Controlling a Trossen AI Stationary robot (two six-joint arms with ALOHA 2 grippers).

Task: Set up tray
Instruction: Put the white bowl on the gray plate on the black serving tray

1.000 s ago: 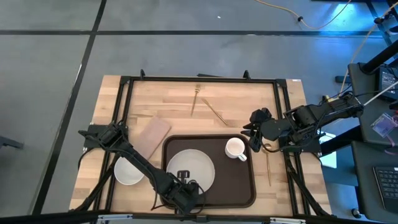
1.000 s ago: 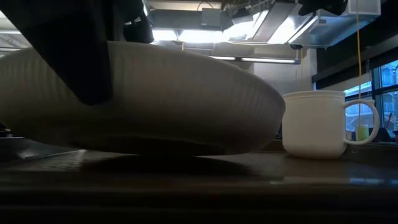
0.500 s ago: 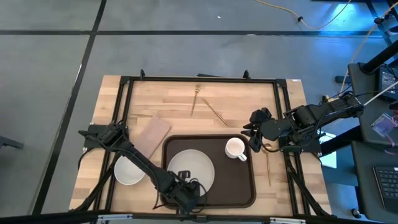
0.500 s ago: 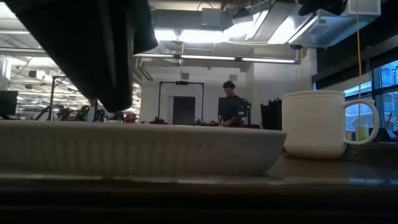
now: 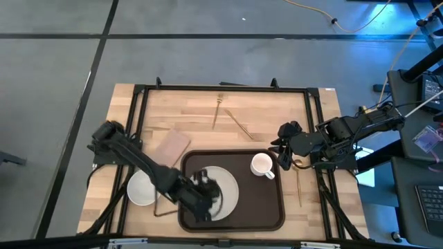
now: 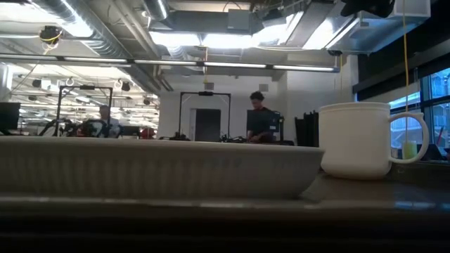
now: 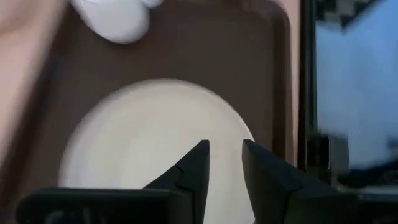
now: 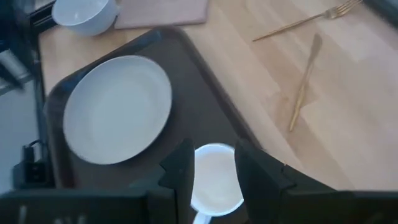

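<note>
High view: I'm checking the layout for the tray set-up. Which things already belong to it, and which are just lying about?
In the job:
- tray
- plate on the tray
- mug on the tray
- left gripper, open above the plate

Off the tray, on the table:
- bowl
- napkin
- fork
- knife

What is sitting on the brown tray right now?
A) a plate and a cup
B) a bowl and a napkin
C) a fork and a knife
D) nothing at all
A: the white plate and the cup are on the tray, while the fork, knife, bowl and napkin lie off it.
</note>
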